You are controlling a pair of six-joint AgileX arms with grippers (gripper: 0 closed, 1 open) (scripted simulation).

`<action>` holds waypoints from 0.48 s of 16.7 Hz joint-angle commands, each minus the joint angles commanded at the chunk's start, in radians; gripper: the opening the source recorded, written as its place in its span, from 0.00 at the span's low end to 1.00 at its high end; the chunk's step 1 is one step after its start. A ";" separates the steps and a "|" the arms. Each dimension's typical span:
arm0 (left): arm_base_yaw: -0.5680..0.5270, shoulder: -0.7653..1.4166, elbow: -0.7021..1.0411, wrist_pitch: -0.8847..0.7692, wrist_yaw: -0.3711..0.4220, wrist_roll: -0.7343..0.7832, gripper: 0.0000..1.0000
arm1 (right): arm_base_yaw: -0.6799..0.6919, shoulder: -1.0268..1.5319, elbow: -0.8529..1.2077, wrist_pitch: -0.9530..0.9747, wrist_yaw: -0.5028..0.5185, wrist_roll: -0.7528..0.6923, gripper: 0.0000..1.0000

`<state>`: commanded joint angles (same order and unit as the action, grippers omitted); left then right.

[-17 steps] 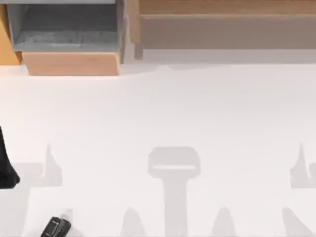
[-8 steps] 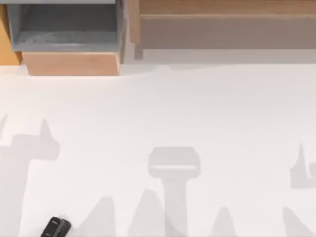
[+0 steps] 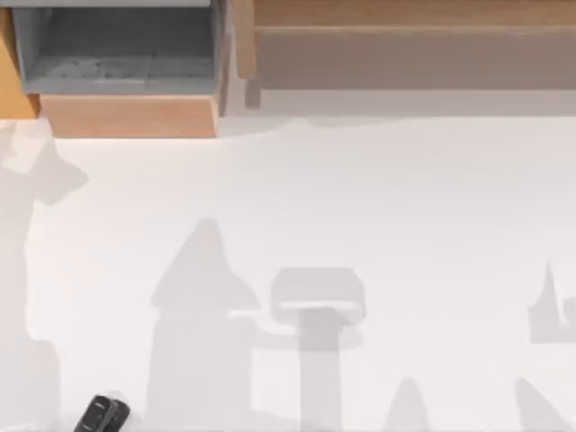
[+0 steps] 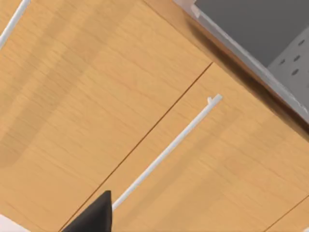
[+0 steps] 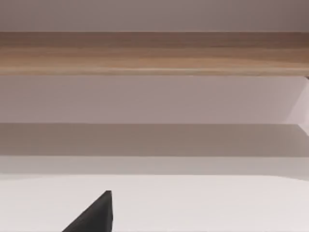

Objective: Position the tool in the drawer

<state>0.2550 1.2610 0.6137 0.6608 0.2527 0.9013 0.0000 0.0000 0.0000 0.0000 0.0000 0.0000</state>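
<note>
Seemingly matte, oblong tool (image 3: 101, 414) — boxy wood-fronted drawer (image 3: 130, 115)

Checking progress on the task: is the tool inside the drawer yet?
No, the tool lies on the table near the top view's bottom left, far from the open drawer.

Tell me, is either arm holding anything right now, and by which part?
Nothing is held. The tool lies alone on the table, near its front left corner, away from the open drawer.

top view looks straight down on the table (image 3: 360, 198); left wrist view faces the cabinet front (image 4: 120, 96) closely, sharing the drawer (image 3: 126, 115); right wrist view faces low across the table.
</note>
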 joint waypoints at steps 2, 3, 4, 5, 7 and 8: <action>0.032 0.201 0.094 0.100 0.043 0.135 1.00 | 0.000 0.000 0.000 0.000 0.000 0.000 1.00; 0.048 0.299 0.140 0.149 0.064 0.201 1.00 | 0.000 0.000 0.000 0.000 0.000 0.000 1.00; 0.063 0.393 0.184 0.196 0.084 0.264 1.00 | 0.000 0.000 0.000 0.000 0.000 0.000 1.00; 0.078 0.484 0.227 0.241 0.104 0.325 1.00 | 0.000 0.000 0.000 0.000 0.000 0.000 1.00; 0.104 0.652 0.306 0.325 0.139 0.436 1.00 | 0.000 0.000 0.000 0.000 0.000 0.000 1.00; 0.116 0.726 0.342 0.363 0.155 0.486 1.00 | 0.000 0.000 0.000 0.000 0.000 0.000 1.00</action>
<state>0.3711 1.9874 0.9558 1.0238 0.4074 1.3876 0.0000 0.0000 0.0000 0.0000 0.0000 0.0000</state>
